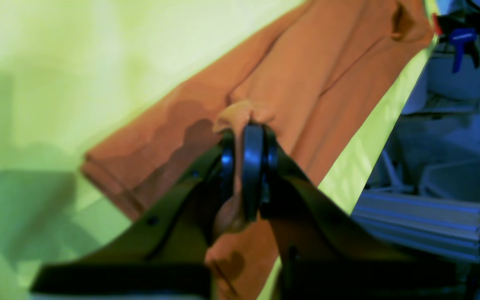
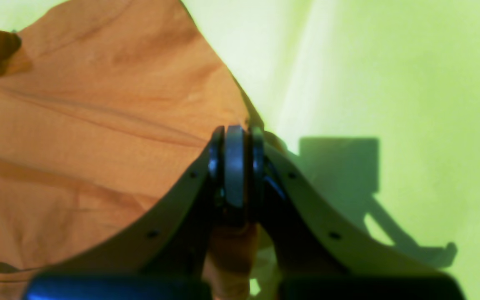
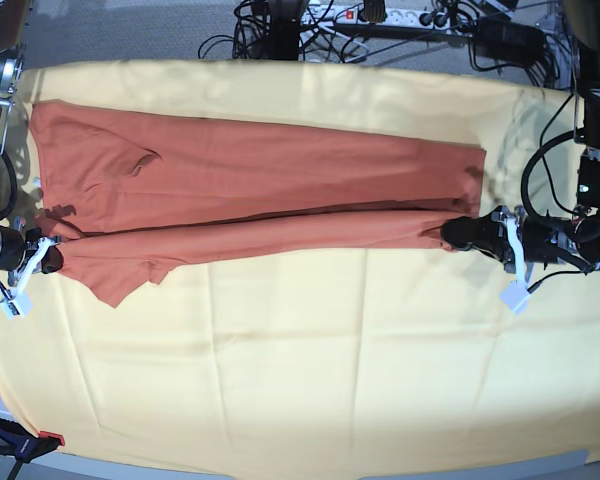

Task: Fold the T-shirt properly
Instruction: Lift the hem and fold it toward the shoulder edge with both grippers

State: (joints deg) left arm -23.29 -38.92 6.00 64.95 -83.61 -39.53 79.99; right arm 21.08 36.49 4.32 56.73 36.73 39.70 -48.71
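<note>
The rust-orange T-shirt point(image 3: 260, 190) lies stretched lengthwise across the table, with its front long edge folded over as a narrow strip and a sleeve tip poking toward the front left. My left gripper point(image 3: 458, 233) is at the shirt's right end, shut on a bunched pinch of its fabric, as the left wrist view point(image 1: 248, 133) shows on the shirt point(image 1: 306, 75). My right gripper point(image 3: 52, 258) is at the shirt's left end. In the right wrist view it point(image 2: 235, 137) is shut on the shirt's edge point(image 2: 77, 125), with fabric showing between the fingers.
A large pale yellow cloth point(image 3: 310, 360) covers the table under the shirt. Cables and a power strip point(image 3: 380, 20) run behind the back edge. A clamp point(image 3: 20, 440) sits at the front left corner. A blue clamp point(image 1: 461, 41) and a metal rail point(image 1: 423, 221) lie beyond the table's side.
</note>
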